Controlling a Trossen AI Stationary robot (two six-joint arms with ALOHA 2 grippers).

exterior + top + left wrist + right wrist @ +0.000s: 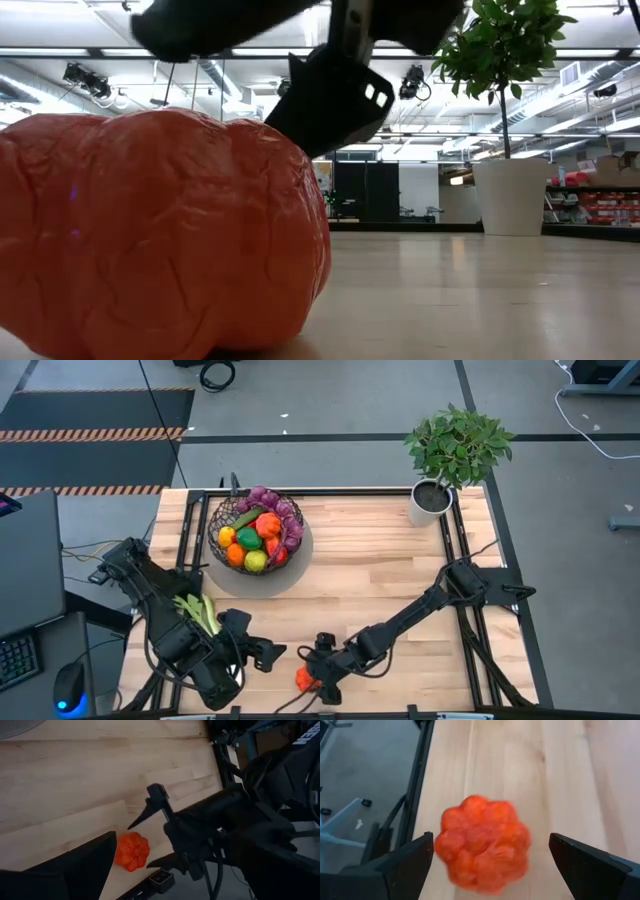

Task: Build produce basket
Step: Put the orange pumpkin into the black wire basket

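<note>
The dark wire basket (255, 532) stands at the table's far left and holds produce: grapes, orange, lime, lemon and red pieces. A lumpy orange-red fruit (303, 680) lies on the table by the near edge. It also shows in the right wrist view (482, 847), left wrist view (132, 851) and low view (160, 230). My right gripper (312, 672) is open, with one finger on either side of the fruit (395, 865) and apart from it. My left gripper (262, 652) is open and empty just left of it. A green leek (197, 612) lies beside my left arm.
A leafy plant in a white pot (430, 500) stands at the far right corner. A dark metal frame (455, 545) runs along the table's edges. Bare wood lies between the basket and the grippers (380, 570). The fruit sits close to the near edge.
</note>
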